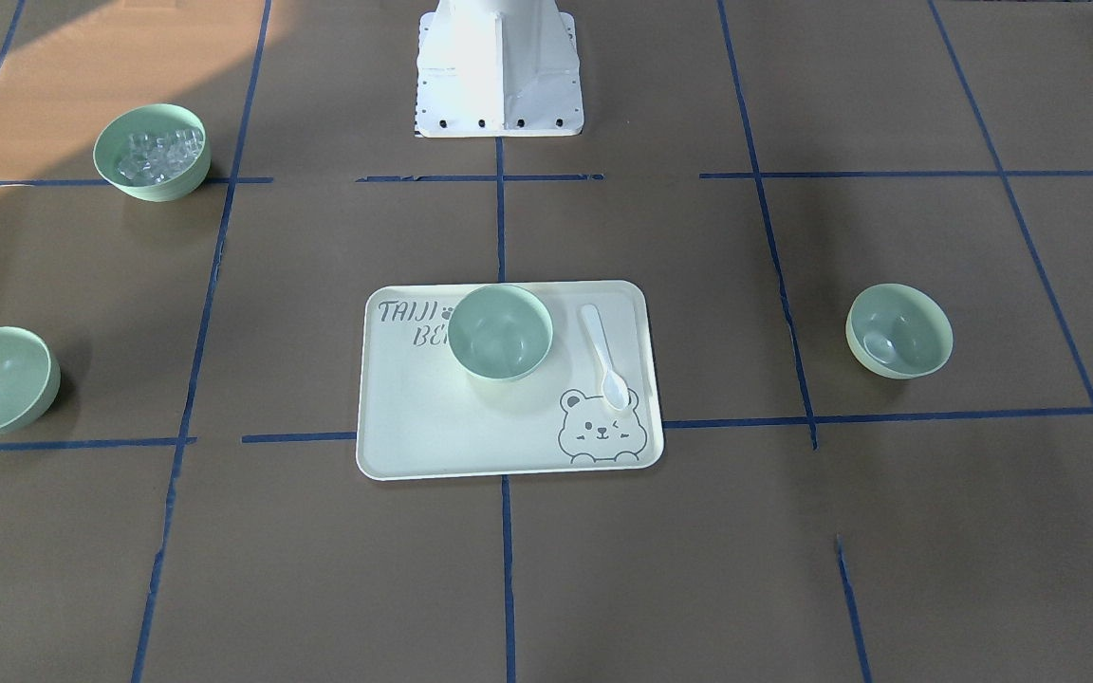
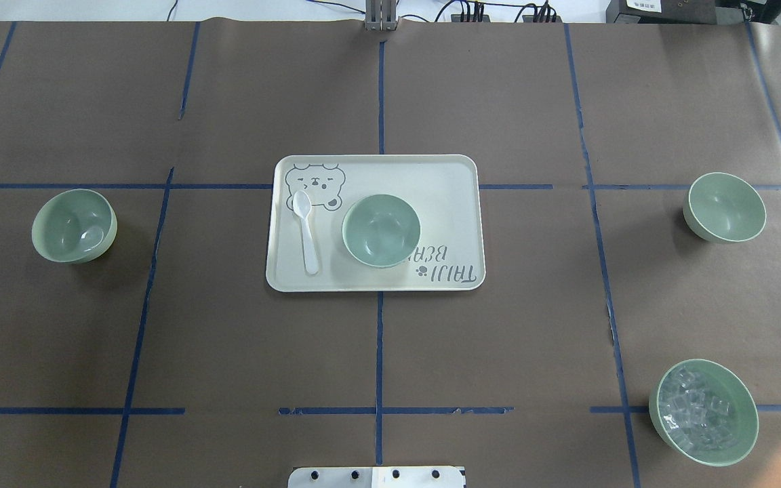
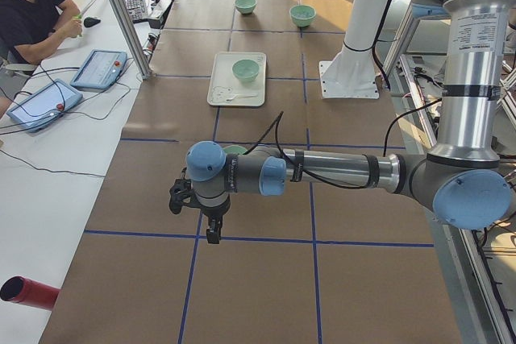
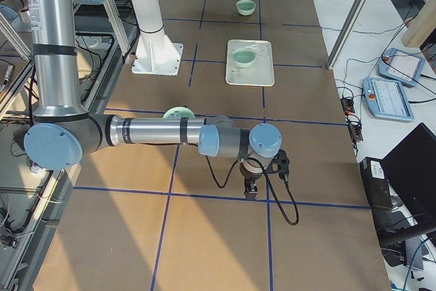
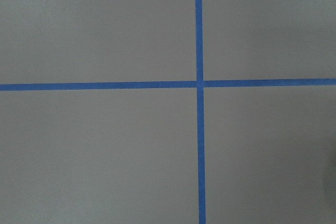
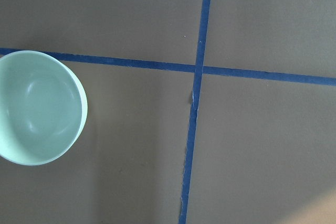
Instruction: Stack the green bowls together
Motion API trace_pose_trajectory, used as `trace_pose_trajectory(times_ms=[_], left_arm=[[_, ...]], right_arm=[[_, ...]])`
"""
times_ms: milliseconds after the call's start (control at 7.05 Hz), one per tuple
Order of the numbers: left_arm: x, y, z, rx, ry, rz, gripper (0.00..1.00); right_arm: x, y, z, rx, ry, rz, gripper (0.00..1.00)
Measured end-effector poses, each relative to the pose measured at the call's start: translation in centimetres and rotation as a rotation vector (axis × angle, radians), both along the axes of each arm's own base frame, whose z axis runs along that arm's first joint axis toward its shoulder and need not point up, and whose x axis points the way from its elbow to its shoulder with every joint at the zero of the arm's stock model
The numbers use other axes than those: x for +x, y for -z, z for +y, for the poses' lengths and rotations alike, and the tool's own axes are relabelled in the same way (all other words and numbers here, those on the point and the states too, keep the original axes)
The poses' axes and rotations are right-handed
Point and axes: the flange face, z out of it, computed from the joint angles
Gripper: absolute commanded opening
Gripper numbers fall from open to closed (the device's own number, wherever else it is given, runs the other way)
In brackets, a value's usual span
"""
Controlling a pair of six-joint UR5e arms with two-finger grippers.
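Observation:
Three plain green bowls stand apart. One (image 2: 381,230) is on the bear-print tray (image 2: 445,176), also in the front view (image 1: 500,332). One (image 2: 74,226) sits at the table's left, half hidden behind my left arm in the left side view (image 3: 235,150). One (image 2: 724,207) sits at the right and shows empty in the right wrist view (image 6: 39,107). My right gripper (image 3: 211,235) hangs over bare table near that end. My left gripper (image 4: 251,190) hangs over the opposite end. Both show only in the side views, so I cannot tell whether they are open or shut.
A matching green bowl with clear cubes (image 2: 704,412) stands at the near right. A white spoon (image 2: 306,230) lies on the tray beside the bowl. Blue tape lines cross the brown table cover. An operator (image 3: 32,6) sits at a side desk with tablets.

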Motion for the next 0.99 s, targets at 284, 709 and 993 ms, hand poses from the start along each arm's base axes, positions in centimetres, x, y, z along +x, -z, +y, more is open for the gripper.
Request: trace_pose_trajectory(times_ms=[284, 709, 993], left_arm=[[0.0, 0.0, 0.0, 0.004, -0.001, 0.0, 1.0], [2.4, 2.5, -1.1, 0.062, -0.03, 0.005, 1.0], [8.6, 5.6, -1.9, 0.101, -0.026, 0.039, 1.0]], right_arm=[[0.0, 0.2, -0.1, 0.005, -0.001, 0.001, 1.0], [0.0, 1.5, -0.2, 0.013, -0.016, 0.001, 1.0], [0.0, 2.7, -1.0, 0.024, -0.029, 0.001, 1.0]])
